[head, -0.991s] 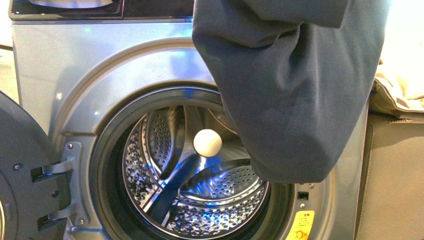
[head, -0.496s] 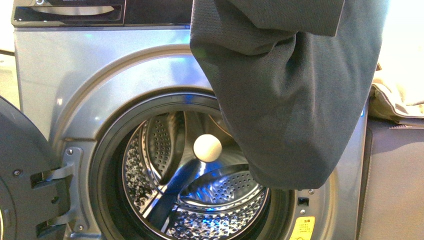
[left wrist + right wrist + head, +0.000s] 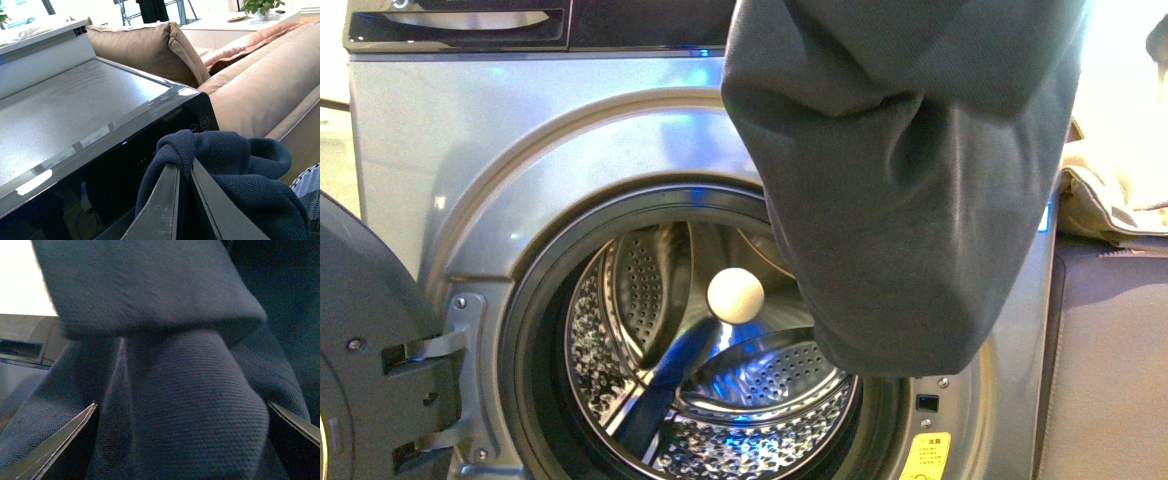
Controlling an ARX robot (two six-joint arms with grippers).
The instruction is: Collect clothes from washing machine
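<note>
The dark navy clothes (image 3: 905, 180) hang from above the frame in front of the washing machine (image 3: 520, 140), covering the right side of its open drum mouth. In the left wrist view my left gripper (image 3: 184, 167) is shut on a bunched fold of the clothes (image 3: 235, 165), held above the machine's black control panel (image 3: 125, 165). In the right wrist view my right gripper (image 3: 182, 407) is open, its fingers (image 3: 75, 427) wide apart on either side of a hanging fold of the clothes (image 3: 190, 390). Neither gripper shows in the front view.
The round door (image 3: 365, 350) stands open at the left. A white ball (image 3: 735, 295) sits inside the perforated drum (image 3: 720, 400). Beige cushions (image 3: 150, 47) and a sofa lie beyond the machine. A yellow sticker (image 3: 925, 455) is at the lower right.
The hanging clothes have shifted slightly to the right and their folds have changed shape. The machine, door and white ball have not moved in the last half second.
</note>
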